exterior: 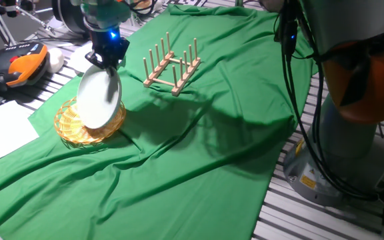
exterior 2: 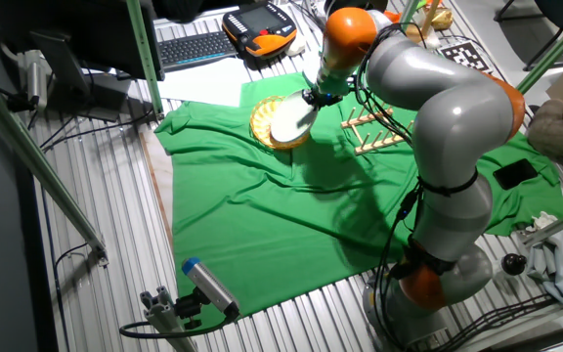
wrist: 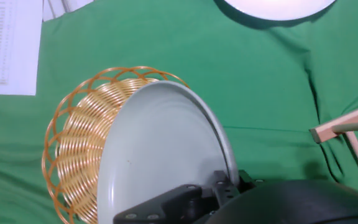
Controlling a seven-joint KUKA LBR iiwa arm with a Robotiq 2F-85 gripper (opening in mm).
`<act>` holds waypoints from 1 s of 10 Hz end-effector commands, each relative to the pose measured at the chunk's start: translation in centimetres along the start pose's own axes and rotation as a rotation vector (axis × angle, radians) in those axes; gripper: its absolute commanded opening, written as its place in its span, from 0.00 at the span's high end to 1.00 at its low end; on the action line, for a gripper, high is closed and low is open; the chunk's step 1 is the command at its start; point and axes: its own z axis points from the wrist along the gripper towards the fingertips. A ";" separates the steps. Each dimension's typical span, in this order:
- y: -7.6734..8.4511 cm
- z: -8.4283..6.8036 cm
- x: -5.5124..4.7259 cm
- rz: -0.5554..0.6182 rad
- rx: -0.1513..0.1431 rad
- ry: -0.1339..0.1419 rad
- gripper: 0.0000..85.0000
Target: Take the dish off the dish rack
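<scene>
Gripping the rim of the dish [wrist: 160,149], the gripper [wrist: 219,186] fills the bottom of the hand view, its 2 fingers closed on the plate's edge. That pale, round dish hangs tilted on edge over the woven wicker basket [wrist: 79,143], whose open loops show around its left side; whether the lower rim touches the basket cannot be told. In one fixed view the gripper [exterior: 105,61] holds the dish [exterior: 99,99] by its top, with the basket [exterior: 89,128] just below it on the green cloth [exterior: 199,160]. Farther back on the cloth stands the dish rack [exterior: 172,67], its upright pegs bare, well apart from the plate. Left of the basket a sheet of white paper [wrist: 8,46] lies at the cloth's edge, and an orange pendant [exterior: 22,63] sits at the table's far left.
</scene>
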 end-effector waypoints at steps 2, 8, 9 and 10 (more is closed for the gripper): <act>0.1 -1.1 0.2 -0.005 -0.022 0.040 1.00; 0.1 -1.1 0.2 -0.250 0.033 0.170 1.00; 0.1 -1.1 0.2 -0.234 0.016 0.161 1.00; 0.1 -1.1 0.2 -0.219 0.015 0.145 1.00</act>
